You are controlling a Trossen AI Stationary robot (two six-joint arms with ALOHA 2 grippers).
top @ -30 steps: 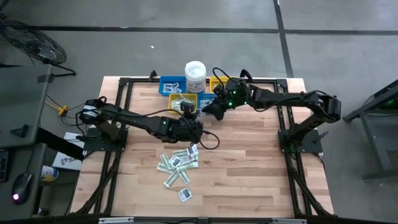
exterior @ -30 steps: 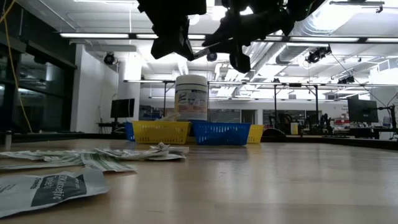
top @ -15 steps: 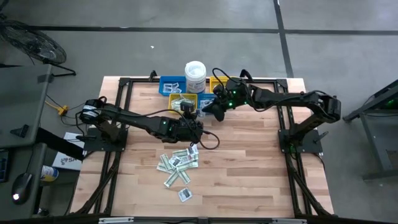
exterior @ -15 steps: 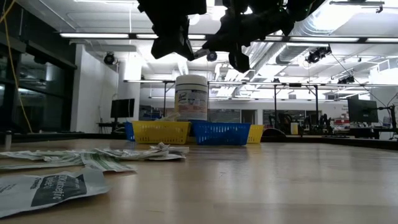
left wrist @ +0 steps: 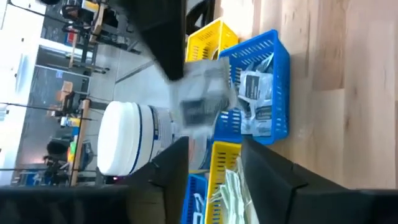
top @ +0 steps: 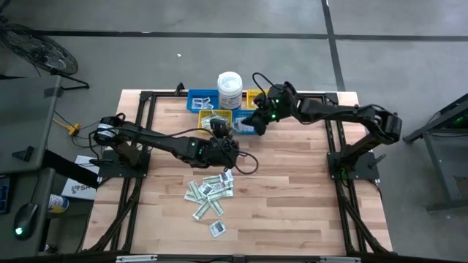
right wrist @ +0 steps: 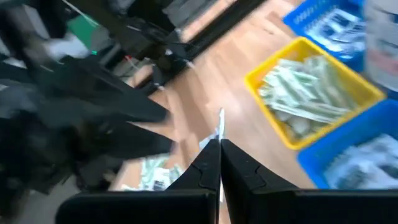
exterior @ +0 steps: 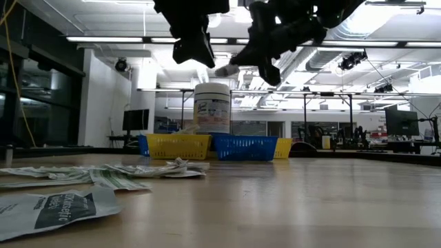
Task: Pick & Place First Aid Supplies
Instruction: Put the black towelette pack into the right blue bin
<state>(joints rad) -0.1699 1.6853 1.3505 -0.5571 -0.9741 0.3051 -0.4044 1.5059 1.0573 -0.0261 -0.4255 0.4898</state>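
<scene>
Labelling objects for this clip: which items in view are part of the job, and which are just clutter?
Job:
- loose packets on the table
- white packet pinched in the right pincer
- left pincer, open over the bins
- blue bin with white packets
- yellow bin with green strips

Lying about:
- white tub
- fan on the floor
</scene>
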